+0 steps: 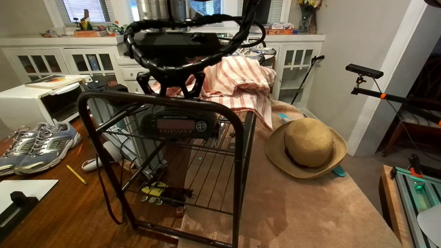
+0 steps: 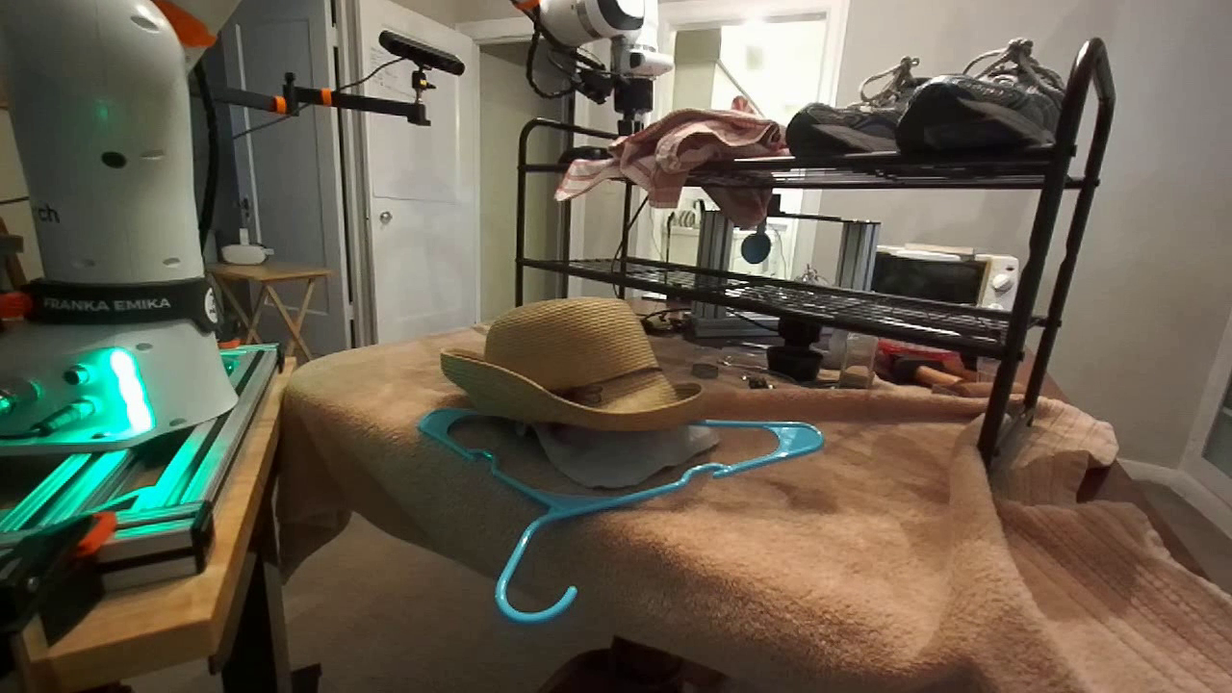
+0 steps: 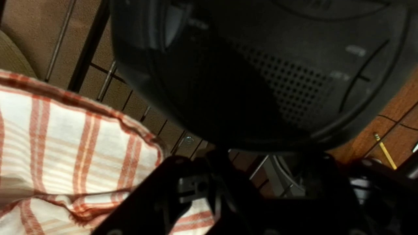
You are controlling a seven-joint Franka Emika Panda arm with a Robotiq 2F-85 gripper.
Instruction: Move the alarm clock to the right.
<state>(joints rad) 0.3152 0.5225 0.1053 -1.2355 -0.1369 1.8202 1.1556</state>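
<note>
Wrist view: gripper (image 3: 266, 160) fingers spread, gap between them; alarm clock (image 3: 261, 71) right at the tips, apparently ungripped. My read: grasp and rightward shift both to do; which right is meant, can't tell. Exterior view: alarm clock sits atop the rack (image 1: 237, 179), close behind end bar (image 1: 165, 99), wires showing either side. Exterior view: striped towel (image 2: 707, 144) drapes over the edge, shoes (image 2: 948, 120) beyond; lengthwise room looks tight.

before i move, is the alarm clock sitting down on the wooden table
No, an exterior view shows the alarm clock up on the dark metal rack.
</note>
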